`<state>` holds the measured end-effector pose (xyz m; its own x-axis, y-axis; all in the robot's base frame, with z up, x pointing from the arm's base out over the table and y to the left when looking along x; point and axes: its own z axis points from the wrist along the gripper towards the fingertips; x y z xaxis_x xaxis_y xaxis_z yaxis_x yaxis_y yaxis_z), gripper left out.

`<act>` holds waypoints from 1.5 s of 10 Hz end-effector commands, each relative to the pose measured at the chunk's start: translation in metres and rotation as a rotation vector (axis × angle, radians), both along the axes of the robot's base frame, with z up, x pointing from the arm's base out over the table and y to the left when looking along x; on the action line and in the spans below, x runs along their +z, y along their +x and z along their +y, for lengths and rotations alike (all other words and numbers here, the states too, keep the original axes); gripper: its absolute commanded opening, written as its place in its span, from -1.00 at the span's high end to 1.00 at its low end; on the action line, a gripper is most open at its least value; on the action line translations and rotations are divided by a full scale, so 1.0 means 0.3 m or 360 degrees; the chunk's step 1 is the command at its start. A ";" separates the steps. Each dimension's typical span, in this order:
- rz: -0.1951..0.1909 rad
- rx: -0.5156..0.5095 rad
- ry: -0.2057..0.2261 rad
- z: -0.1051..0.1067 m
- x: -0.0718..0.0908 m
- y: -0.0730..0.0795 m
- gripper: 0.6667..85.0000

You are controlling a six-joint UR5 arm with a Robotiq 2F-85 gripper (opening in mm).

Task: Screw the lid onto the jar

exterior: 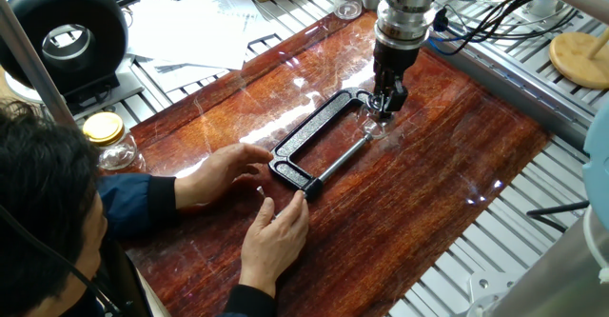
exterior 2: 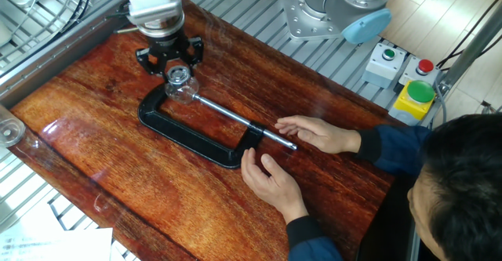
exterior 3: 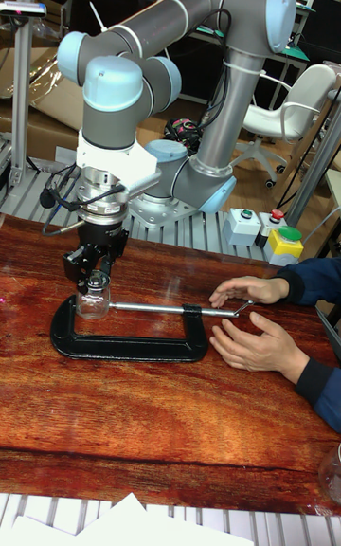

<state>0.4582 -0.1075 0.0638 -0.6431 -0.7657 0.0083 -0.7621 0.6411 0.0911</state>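
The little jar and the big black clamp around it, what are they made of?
The jar looks like clear glass: see-through, with bright glints. The clamp seems to be metal, its frame matte black, perhaps painted, its long screw bare and shiny.

We see a reddish-brown table with dark streaky wood grain and a glossy sheen. On it lies a black C-clamp with a silvery screw rod. The jar is clear glass, its lid silvery white. The gripper is black, under a silver-grey wrist; the arm is grey with pale blue joint caps. A person's sleeve is dark blue. At the far right we see a yellow box with a green button. Another glass jar carries a yellow lid.
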 end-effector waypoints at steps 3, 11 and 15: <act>0.0014 -0.0335 -0.0007 -0.016 0.003 0.017 0.14; -0.0055 -0.0360 -0.0065 -0.010 -0.024 0.040 -0.47; -0.0093 -0.0317 -0.0010 0.016 -0.027 0.063 -1.00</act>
<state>0.4727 -0.1099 0.0553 -0.7829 -0.6222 0.0008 -0.6217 0.7823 0.0397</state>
